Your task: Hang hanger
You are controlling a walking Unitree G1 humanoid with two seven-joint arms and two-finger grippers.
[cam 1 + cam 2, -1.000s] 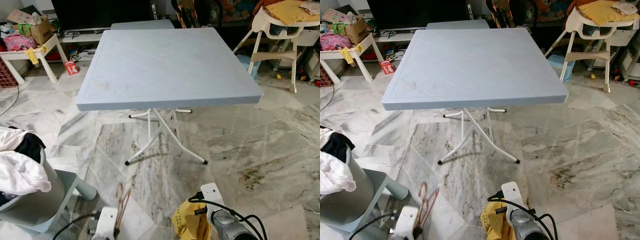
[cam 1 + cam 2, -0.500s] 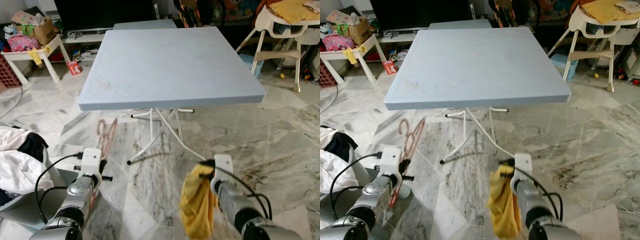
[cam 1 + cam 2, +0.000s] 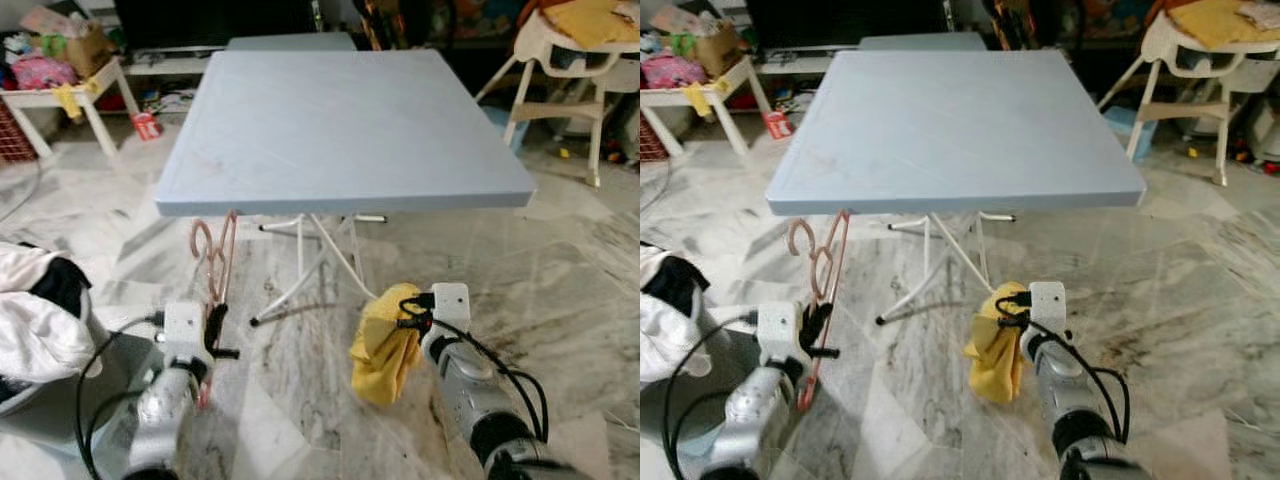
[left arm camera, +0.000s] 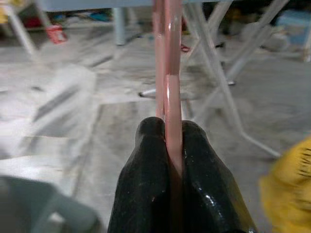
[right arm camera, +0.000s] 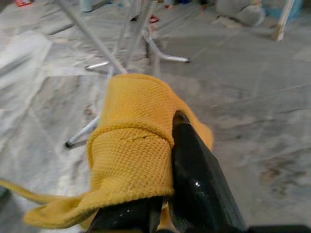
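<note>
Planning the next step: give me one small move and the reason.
Probably carry both loads up onto the blue table. The left pincer is shut on the pink hanger, the right pincer grips the yellow cloth, and both are below the table's edge.

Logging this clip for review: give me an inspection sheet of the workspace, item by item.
Surface: grey table, nothing seen on top; marble floor below.
Job's things: pink hanger, upright, hook below the table's front edge; yellow cloth hanging.
Clutter: laundry basket with white and dark clothes, at the robot's left.
Grippers: left gripper shut on the hanger; right gripper shut on the cloth.
Cables: black cables along both arms.
Surroundings: high chair, low white table with boxes, red can on the floor.
</note>
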